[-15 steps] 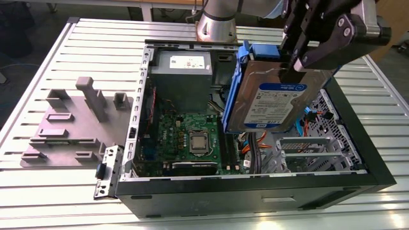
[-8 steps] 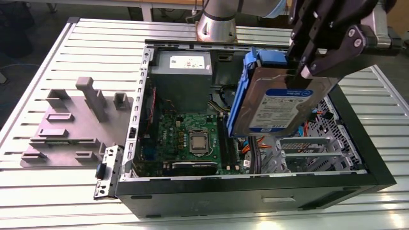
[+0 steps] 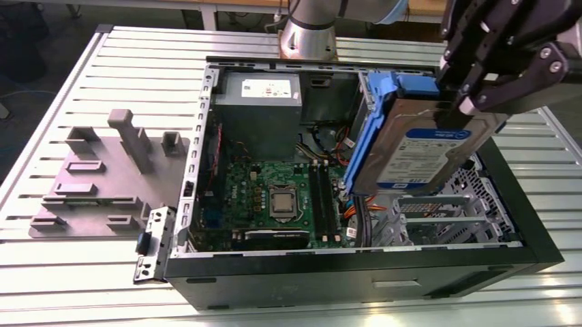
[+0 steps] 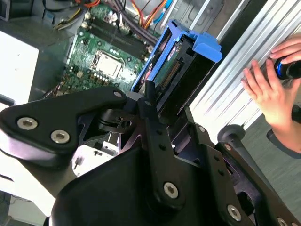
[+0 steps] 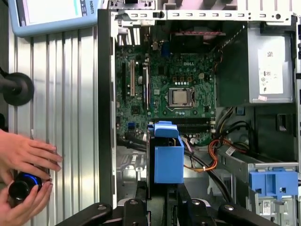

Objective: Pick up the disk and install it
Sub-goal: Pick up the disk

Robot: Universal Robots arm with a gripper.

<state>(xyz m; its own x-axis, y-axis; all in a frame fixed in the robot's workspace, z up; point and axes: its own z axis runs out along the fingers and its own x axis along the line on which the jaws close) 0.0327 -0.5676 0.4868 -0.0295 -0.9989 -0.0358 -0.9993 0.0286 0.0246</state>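
The disk [image 3: 427, 153], a silver-grey drive with a blue-and-white label in a blue plastic carrier, hangs tilted above the open computer case [image 3: 364, 269], over the side at the exterior view's right. My gripper [image 3: 465, 102] is shut on its upper end. In the second wrist view the fingers [image 4: 151, 101] clamp the disk [image 4: 186, 59], whose connector edge faces the camera. In the first wrist view the disk [image 5: 168, 157] sticks out from the gripper [image 5: 162, 200] over the case floor beside the motherboard [image 5: 178, 89].
Inside the case sit a grey power-supply box [image 3: 259, 95], orange cables [image 5: 209, 157], a metal drive cage [image 3: 441, 214] and another blue carrier [image 5: 273, 181]. A grey fixture block [image 3: 100, 184] stands at the exterior view's left. A person's hands [image 5: 26, 160] hold a small dark object beside the case.
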